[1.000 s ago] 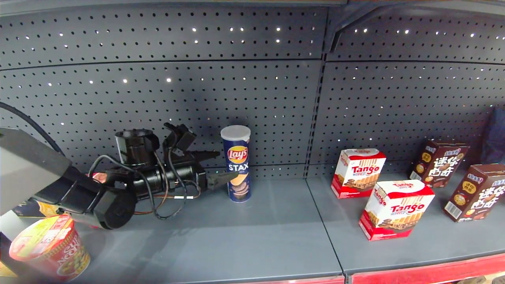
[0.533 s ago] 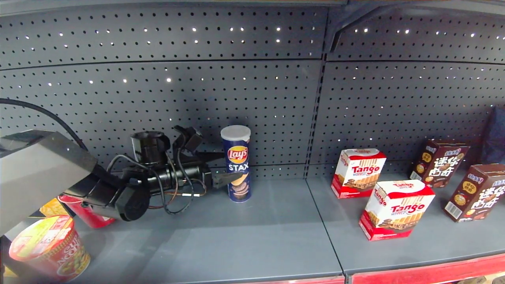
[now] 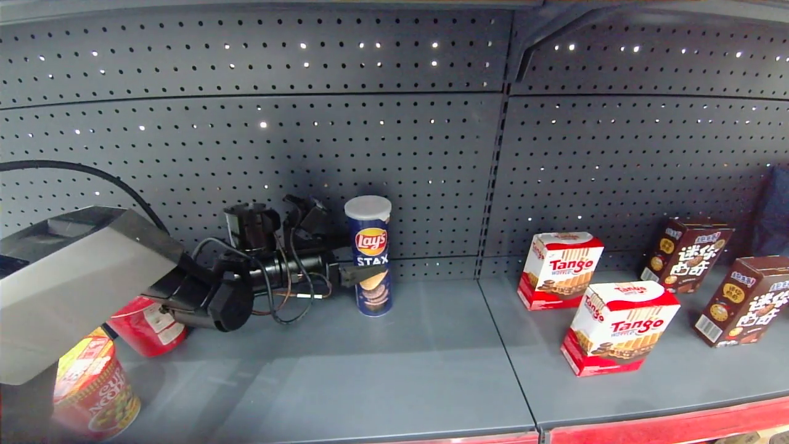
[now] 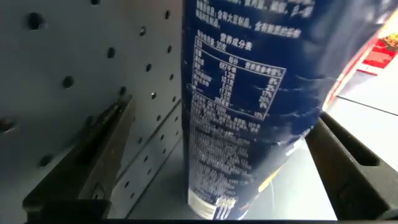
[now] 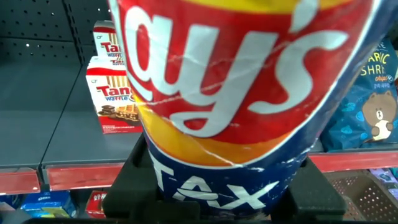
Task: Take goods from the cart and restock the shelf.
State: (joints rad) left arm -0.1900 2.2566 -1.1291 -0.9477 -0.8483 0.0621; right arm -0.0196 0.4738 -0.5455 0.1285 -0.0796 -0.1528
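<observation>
The chips can [image 3: 370, 259] stands upright, lid up, near the shelf's [image 3: 400, 357] back edge. The left gripper [image 3: 355, 262] reaches in level from the shelf's left end, its fingers [image 4: 93, 162] spread either side of the can, unclenched. The right gripper [image 5: 224, 196] grasps a second can [image 5: 236, 93].

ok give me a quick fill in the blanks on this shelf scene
The tall blue cylindrical crisp can stands ____ on the grey metal shelf. The left gripper is ____ around it. ____ red-and-white cardboard boxes sit to its right. The right gripper is ____ on a second blue crisp can.
Missing: upright; open; two; shut.
</observation>
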